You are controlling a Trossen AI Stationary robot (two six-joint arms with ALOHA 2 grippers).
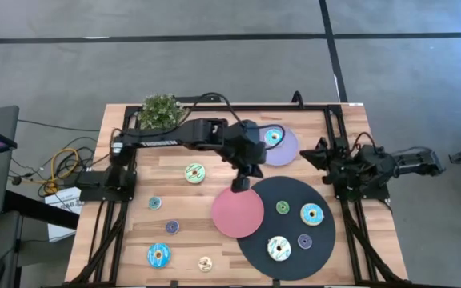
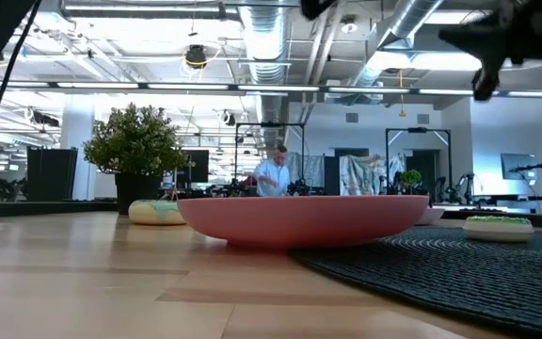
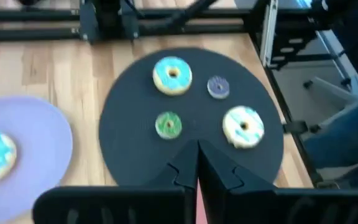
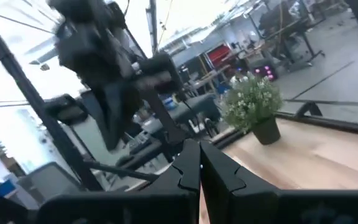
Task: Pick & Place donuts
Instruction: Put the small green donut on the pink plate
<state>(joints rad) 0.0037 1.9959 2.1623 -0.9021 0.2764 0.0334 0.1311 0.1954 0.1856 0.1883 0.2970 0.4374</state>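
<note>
Ten donuts, two plates, one black mat.

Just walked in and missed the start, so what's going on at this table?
A two-armed robot is sorting toy donuts. The left gripper hangs shut and empty over the pink plate's edge. Four donuts lie on the black disc, one blue donut on the lilac plate, five more on the table. The right gripper is moving at the table's right side.

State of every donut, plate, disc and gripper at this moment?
Left gripper: shut, empty, above the pink plate's edge.
Right gripper: shut, moving over the table's right side.
Black disc: holds four donuts.
Lilac plate: holds one blue donut.
Pink plate: empty.
Five donuts lie loose on the table.
</note>
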